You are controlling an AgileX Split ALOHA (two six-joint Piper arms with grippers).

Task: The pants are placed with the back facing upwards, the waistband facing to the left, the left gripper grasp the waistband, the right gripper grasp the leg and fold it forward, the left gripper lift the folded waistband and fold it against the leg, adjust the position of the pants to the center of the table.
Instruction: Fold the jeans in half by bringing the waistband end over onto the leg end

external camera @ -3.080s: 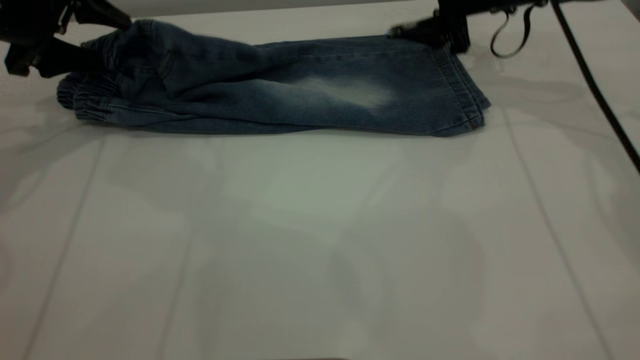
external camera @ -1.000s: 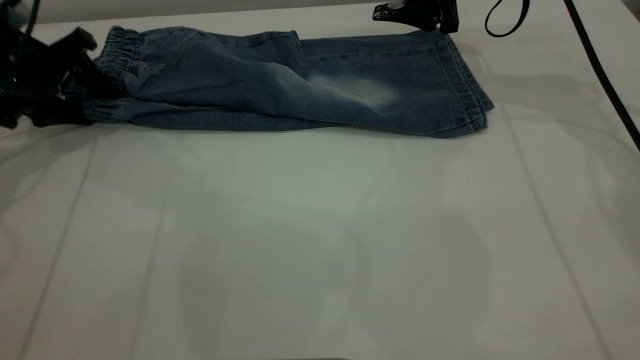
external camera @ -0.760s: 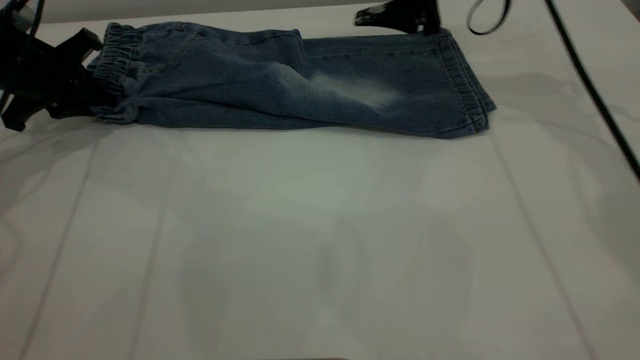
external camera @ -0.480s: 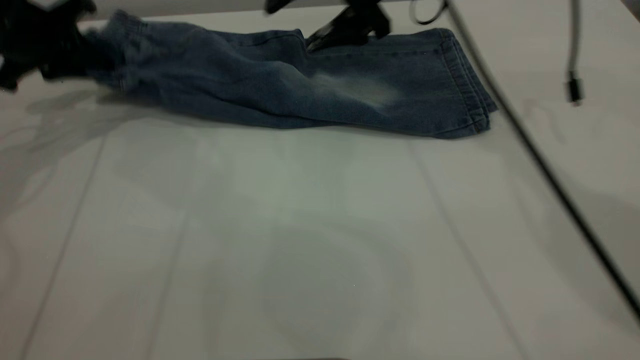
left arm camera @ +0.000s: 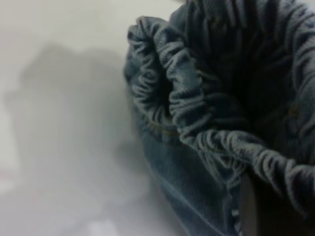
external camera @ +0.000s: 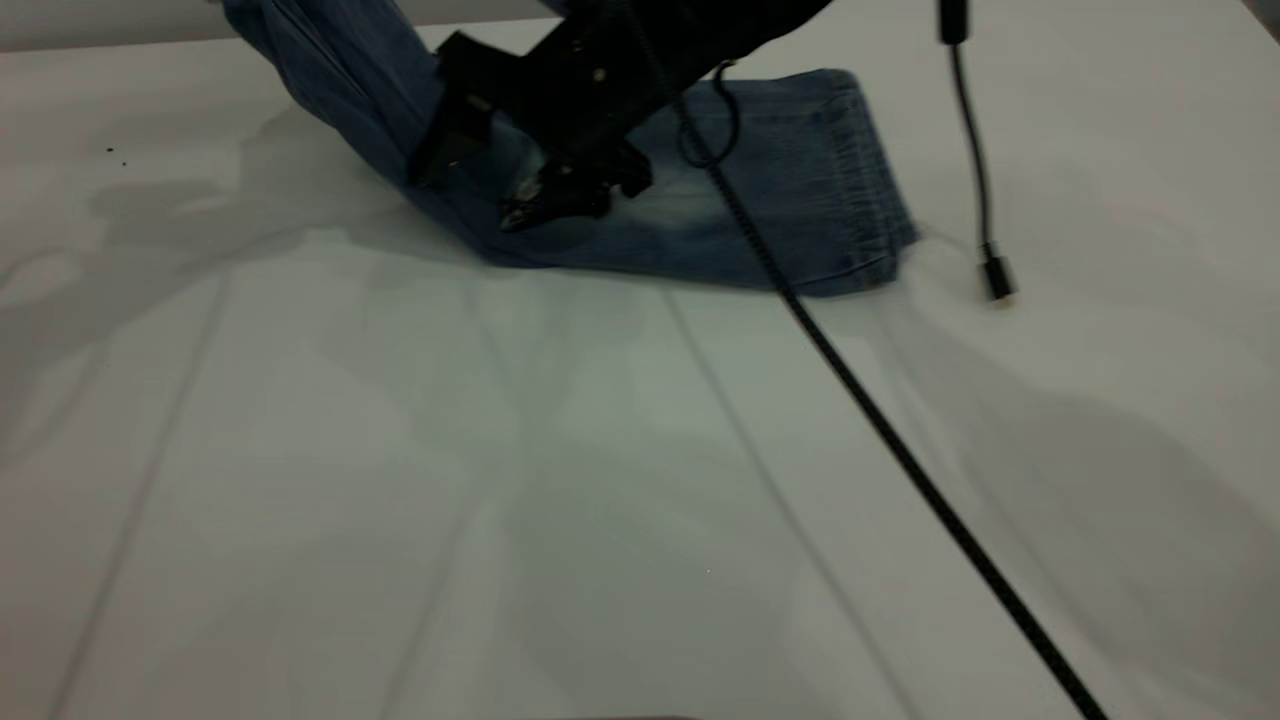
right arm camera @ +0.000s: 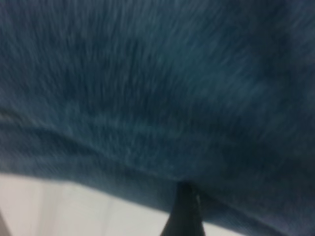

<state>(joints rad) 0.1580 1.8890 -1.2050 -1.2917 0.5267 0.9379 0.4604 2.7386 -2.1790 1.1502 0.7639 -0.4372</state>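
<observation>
— Exterior view: what is seen on the table (external camera: 300,480)?
— The pants (external camera: 800,190) are lain at its far side, the waistband (left arm camera: 197,113) end raised, clamped by the left gripper. The right gripper (external camera: 560,195) is lowered onto the denim; it is open.

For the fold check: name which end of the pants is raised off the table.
The waistband end of the pants, puckered with elastic, raised at the exterior view's upper left; the flat-stitched hem end lies on the table.

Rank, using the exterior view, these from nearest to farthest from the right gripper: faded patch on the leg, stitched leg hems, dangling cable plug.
From the right gripper:
1. Faded patch, just to its right on the pants.
2. Leg hems, at the pants' right end.
3. Cable plug, farthest right, over the table.
</observation>
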